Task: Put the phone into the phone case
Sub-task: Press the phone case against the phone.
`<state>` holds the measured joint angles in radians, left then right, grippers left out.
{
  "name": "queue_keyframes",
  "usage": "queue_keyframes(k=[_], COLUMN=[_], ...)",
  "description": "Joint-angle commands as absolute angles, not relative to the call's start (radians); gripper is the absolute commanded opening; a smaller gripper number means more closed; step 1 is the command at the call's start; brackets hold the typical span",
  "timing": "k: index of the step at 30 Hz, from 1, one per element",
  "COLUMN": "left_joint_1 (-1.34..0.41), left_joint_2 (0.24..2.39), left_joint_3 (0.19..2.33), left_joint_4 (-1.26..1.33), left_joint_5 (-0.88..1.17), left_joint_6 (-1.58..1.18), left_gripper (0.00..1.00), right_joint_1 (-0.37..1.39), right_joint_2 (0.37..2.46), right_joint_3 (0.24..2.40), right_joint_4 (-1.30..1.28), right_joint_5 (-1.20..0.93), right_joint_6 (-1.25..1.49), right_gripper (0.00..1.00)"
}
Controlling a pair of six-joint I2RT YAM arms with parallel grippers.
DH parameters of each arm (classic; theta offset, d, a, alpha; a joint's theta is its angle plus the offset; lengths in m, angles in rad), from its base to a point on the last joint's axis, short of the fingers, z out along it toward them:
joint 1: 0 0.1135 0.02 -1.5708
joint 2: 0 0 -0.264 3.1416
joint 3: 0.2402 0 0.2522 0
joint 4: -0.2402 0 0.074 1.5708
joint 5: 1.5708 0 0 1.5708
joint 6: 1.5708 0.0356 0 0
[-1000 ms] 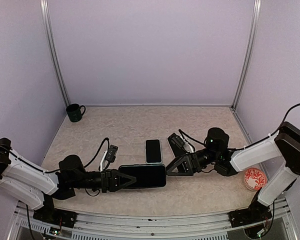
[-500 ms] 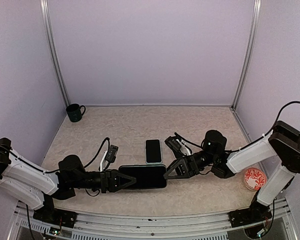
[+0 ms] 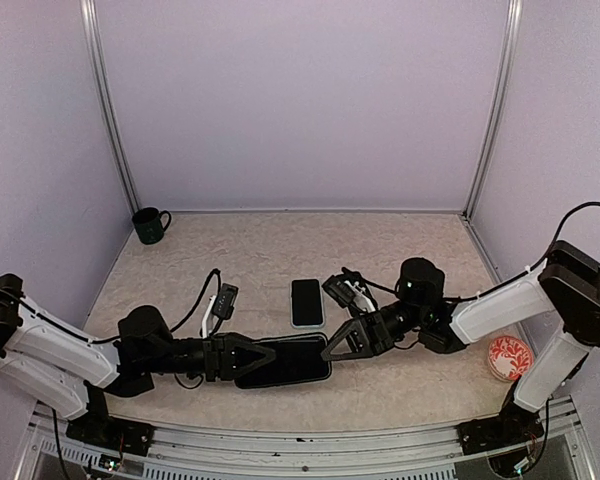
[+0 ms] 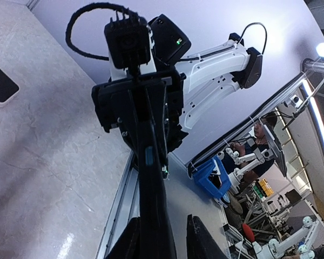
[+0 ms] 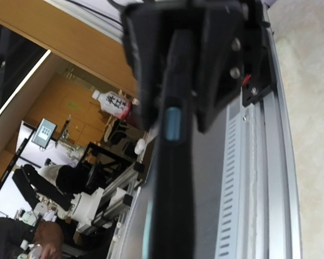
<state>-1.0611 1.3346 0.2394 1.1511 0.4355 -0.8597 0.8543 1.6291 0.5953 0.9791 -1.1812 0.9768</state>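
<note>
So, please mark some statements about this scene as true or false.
1. The right hand grips one end of the large phone. True.
2. A green mug stands at the far left corner of the table. True.
3. The small phone lies inside the red dish. False: it lies flat on the table, far from the dish.
4. The mug is lying on its side. False: it stands upright.
5. The left hand is at the large phone's other end. True.
</note>
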Motion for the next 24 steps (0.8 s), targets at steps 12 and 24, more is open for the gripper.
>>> queue_keyframes(k=[12, 24], left_joint_1=[-1.065, -1.069], left_joint_2=[1.307, 1.314], left_joint_3=[0.272, 0.270], left_joint_4=[1.121, 1.128], left_joint_5=[0.410, 0.411], left_joint_6=[-0.821, -0.821], left_gripper=[0.30, 0.09], right_joint_1=[0.868, 0.868], right_joint_2=[1.496, 1.450], right_joint_3=[0.700, 0.702], right_joint_4=[0.502, 0.447], right_joint_5=[-0.989, -0.937], right_joint_6=[0.686, 0.664], right_gripper=[0.00, 0.00])
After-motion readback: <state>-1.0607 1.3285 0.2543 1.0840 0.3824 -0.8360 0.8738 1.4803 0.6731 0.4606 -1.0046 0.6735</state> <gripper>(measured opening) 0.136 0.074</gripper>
